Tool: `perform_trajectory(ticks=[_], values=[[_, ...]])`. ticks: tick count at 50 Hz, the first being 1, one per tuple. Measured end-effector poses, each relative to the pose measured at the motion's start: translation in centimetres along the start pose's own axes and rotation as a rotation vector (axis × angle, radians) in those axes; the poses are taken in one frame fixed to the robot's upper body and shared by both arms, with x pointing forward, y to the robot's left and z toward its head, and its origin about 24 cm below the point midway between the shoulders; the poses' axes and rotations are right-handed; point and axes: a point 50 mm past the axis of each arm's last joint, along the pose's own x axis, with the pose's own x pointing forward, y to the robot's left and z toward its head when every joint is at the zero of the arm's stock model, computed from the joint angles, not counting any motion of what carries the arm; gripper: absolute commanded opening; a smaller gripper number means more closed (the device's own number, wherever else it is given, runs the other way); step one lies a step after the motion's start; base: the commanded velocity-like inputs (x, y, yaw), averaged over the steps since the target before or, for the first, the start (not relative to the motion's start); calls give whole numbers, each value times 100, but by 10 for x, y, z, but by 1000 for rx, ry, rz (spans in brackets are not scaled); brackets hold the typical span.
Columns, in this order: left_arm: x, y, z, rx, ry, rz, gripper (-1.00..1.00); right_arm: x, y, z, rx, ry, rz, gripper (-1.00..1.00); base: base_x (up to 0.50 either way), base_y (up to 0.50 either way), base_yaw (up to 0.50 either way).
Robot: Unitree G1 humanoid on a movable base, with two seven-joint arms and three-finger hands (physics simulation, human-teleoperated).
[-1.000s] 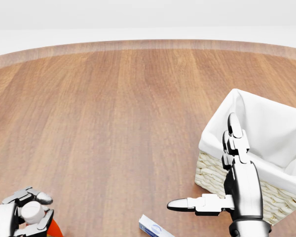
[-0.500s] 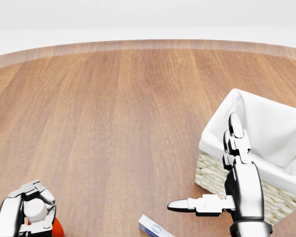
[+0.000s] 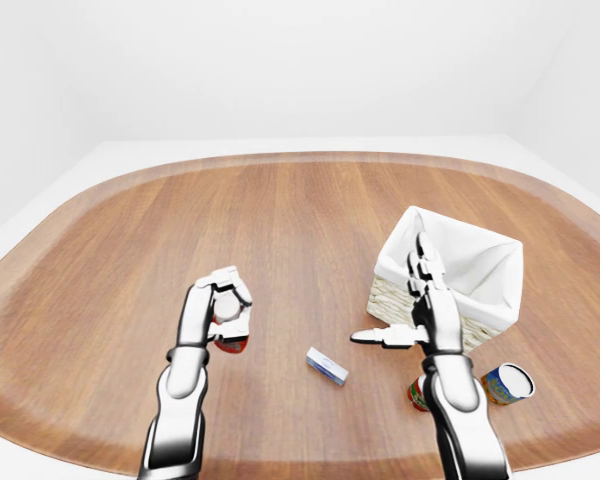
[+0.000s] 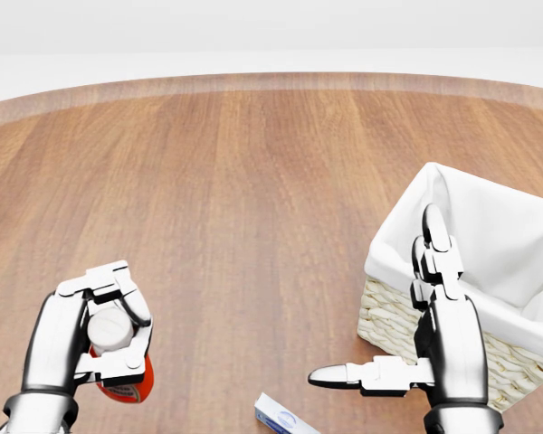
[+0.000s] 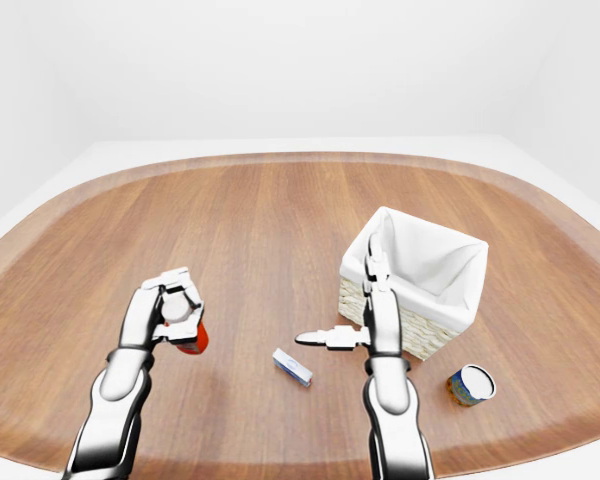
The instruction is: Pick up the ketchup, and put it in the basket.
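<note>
One second on, the left robot hand [image 4: 95, 339] has risen higher in the head view, fingers clenched around the ketchup [image 4: 125, 384] above the bench [image 4: 253, 181]. The right robot hand [image 4: 407, 344] hovers splayed beside the basket [image 4: 407, 325].

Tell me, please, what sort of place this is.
Probably a simulated test scene, not a real room: a big rounded wooden table amid plain white surroundings, holding only a cloth-lined basket, two cans and a small box. The left hand holds the ketchup; the right hand is open.
</note>
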Motion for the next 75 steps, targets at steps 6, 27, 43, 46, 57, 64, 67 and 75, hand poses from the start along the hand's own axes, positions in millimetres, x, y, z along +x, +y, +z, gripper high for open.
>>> perform_trajectory(ticks=[6,27,43,46,57,64,67,75], values=[[4,-12,19,1,-46,-43,-98,0,0,1,0,-3,0,100,0,0,0],[15,-51,87,-15,-321,-163,-98,-1,0,3,1,-11,-1,100,0,0,0],[13,-82,125,-57,-462,-243,-98,-2,-3,6,6,-25,-5,100,0,0,0],[12,-87,131,-68,-483,-256,-98,-2,-3,7,7,-28,-5,100,0,0,0],[6,-101,149,-107,-544,-293,-98,-2,-3,9,8,-34,-6,100,0,0,0],[-1,-109,159,-138,-584,-315,-98,-3,-3,9,9,-37,-6,100,0,0,0],[-5,-113,164,-152,-599,-324,-98,-3,-3,9,9,-37,-6,100,0,0,0],[-12,-123,170,-188,-614,-352,-98,-4,-4,10,10,-40,-7,100,0,0,0]])
